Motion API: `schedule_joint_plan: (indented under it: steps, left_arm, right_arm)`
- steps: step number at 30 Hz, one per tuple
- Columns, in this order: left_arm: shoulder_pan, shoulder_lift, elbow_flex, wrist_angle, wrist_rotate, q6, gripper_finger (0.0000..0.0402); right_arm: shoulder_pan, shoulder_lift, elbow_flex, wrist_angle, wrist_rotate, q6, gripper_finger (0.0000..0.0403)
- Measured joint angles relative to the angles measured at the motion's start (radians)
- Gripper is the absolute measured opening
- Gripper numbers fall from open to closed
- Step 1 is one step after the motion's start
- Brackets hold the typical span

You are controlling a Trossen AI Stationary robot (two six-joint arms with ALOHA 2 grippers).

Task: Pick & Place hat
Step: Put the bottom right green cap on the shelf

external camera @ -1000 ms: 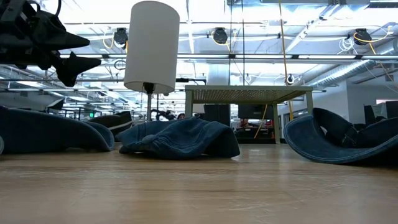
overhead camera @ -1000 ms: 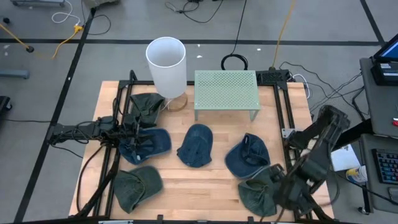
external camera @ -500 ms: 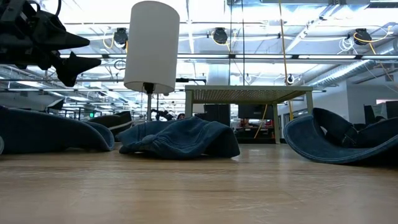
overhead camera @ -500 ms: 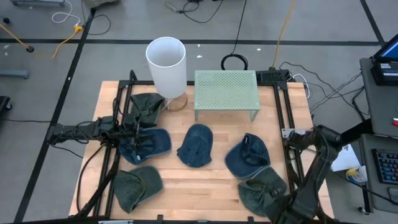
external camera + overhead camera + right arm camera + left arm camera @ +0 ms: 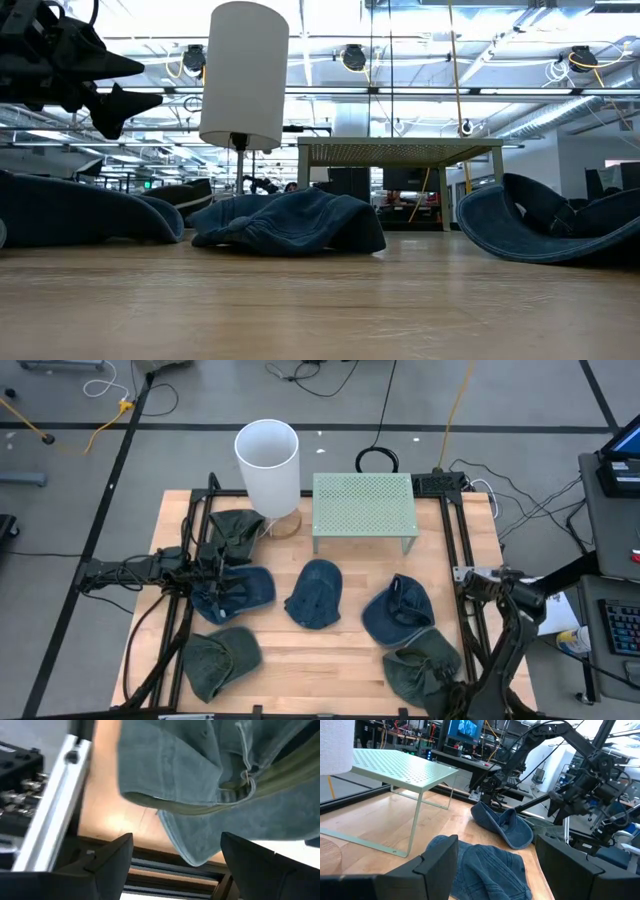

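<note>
Hat (image 5: 210, 775) | no readable writing | right claw (image 5: 175, 852) spread above it

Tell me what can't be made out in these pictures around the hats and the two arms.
- Right end effector: in the high view it runs off the bottom edge by the green hat; only its wrist view shows it open.
- Left end effector: in the high view, too small and dark over the blue hat.
- Front green hat on the left: can't be made out in the low view.

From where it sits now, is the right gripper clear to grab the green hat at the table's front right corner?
Probably yes. The right gripper is open right over the green hat, which fills its wrist view; nothing lies between them. The blue hat sits beside it, touching.
</note>
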Motion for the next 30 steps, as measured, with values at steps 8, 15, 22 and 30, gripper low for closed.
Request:
schedule_joint_plan:
  steps: [8, 15, 22, 30]
  left_arm:
    - [0.000, 0.000, 0.000, 0.000, 0.000, 0.000, 0.0271]
    - [0.000, 0.000, 0.000, 0.000, 0.000, 0.000, 0.0271]
    - [0.000, 0.000, 0.000, 0.000, 0.000, 0.000, 0.0271]
    - [0.000, 0.000, 0.000, 0.000, 0.000, 0.000, 0.0271]
  right_arm:
    - [0.013, 0.028, -0.100, -0.006, -0.005, 0.091, 0.0293]
    - [0.022, 0.026, -0.183, 0.053, -0.005, 0.104, 0.0293]
    - [0.022, 0.026, -0.201, 0.050, -0.003, 0.124, 0.0279]
    - [0.031, 0.026, -0.201, 0.051, -0.007, 0.118, 0.0184]
